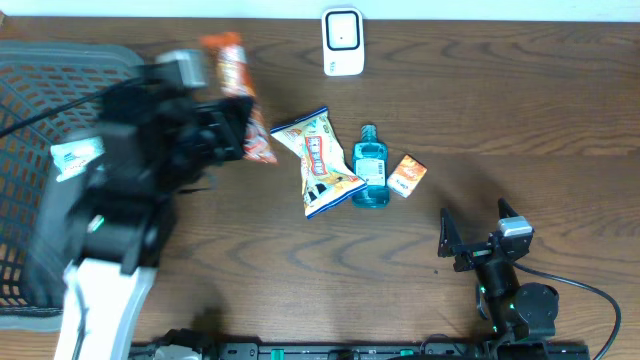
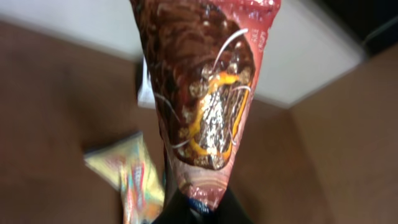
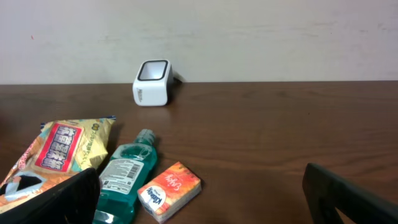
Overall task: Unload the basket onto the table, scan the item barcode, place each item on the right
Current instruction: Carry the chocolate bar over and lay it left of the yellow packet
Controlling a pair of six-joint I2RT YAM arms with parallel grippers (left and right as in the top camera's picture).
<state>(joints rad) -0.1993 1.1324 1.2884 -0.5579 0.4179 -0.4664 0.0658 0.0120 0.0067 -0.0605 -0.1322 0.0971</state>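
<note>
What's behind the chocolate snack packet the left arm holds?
A yellow chip bag lies on the table behind; a white scanner peeks out, mostly hidden by the packet.

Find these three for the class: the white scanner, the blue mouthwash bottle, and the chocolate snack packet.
white scanner (image 1: 342, 40), overhead view, on its front face.
blue mouthwash bottle (image 1: 370, 176), overhead view, on the middle of its body.
chocolate snack packet (image 2: 205, 93), left wrist view, on the printed picture at its middle.

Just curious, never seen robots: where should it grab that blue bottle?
Probably the narrow neck, from straight above: the bottle lies flat, the chip bag and small box crowd its body, but the neck end stands clear.
</note>
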